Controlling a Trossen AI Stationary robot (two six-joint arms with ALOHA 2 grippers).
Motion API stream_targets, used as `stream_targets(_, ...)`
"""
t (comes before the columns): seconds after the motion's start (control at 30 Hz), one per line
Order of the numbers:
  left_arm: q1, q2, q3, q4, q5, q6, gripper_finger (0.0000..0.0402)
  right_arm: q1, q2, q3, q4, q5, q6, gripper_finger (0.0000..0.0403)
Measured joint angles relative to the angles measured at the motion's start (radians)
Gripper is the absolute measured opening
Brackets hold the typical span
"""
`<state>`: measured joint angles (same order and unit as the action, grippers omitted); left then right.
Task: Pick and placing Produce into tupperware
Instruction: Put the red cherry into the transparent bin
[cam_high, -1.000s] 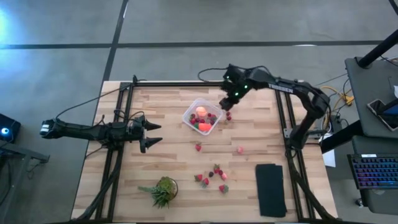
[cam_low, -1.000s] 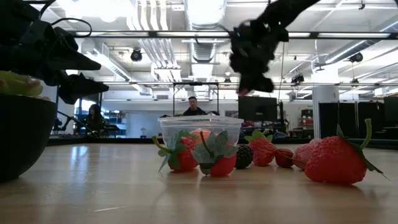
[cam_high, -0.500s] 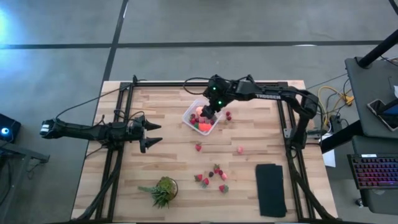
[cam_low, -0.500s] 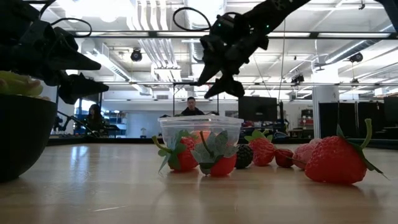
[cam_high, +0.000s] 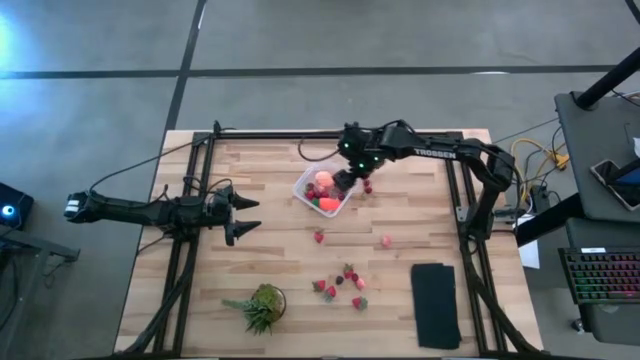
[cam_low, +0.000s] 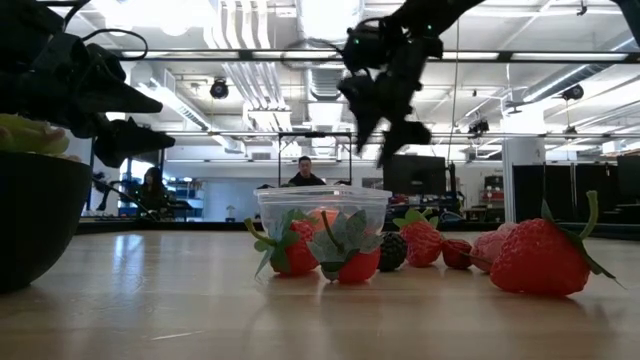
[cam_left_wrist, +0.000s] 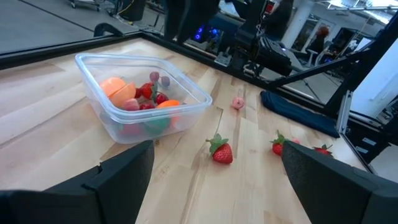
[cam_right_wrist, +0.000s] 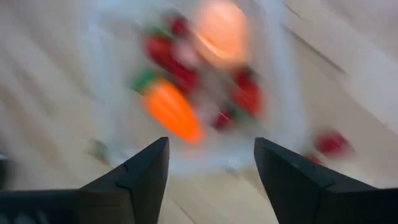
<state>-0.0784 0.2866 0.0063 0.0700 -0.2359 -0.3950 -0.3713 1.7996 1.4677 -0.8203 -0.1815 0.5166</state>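
1. Tupperware (cam_high: 325, 189), one clear squarish tub, sits on the wooden counter (cam_high: 260, 250) toward its far side, about midway across.
2. Inside the tub lie one pink-orange round fruit (cam_left_wrist: 114, 88), one orange carrot piece (cam_right_wrist: 172, 111) and several red strawberries; their exact number cannot be told.
3. Loose on the counter: one strawberry (cam_high: 319, 237) just in front of the tub, one pink piece (cam_high: 386, 241) to its right, and a cluster of about four strawberries (cam_high: 343, 283) and a few other small fruits nearer the front edge.
4. Two more red pieces (cam_high: 366, 186) lie just beside the tub's right wall.
5. Right gripper (cam_high: 347, 180) hangs over the tub's right rim, its two fingers (cam_right_wrist: 134, 178) spread apart and empty, with the carrot piece and fruit below and between them.
6. Left gripper (cam_high: 243, 213) waits at the counter's left side, well apart from the tub, fingers (cam_left_wrist: 121, 171) wide and holding nothing.
7. One leafy plant (cam_high: 262, 306) and one black pad (cam_high: 436, 303) sit near the front edge.
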Motion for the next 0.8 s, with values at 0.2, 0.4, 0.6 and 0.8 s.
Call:
stream_targets(0.2,0.000,0.000,0.000,0.000,0.000,0.000,0.0338,0.000,-0.007,-0.022,-0.244,0.160,-0.007,0.0220)
stream_targets(0.4,0.000,0.001,0.000,0.000,0.000,0.000,0.0338,-0.005,-0.007,-0.053,-0.260,0.168,-0.043,0.0219)
stream_targets(0.6,0.000,0.000,0.000,0.000,0.000,0.000,0.0338,-0.058,-0.007,-0.108,-0.209,0.179,-0.052,0.0219)
stream_targets(0.8,0.000,0.001,0.000,0.000,0.000,0.000,0.0338,-0.122,-0.007,-0.177,-0.188,0.176,-0.063,0.0219)
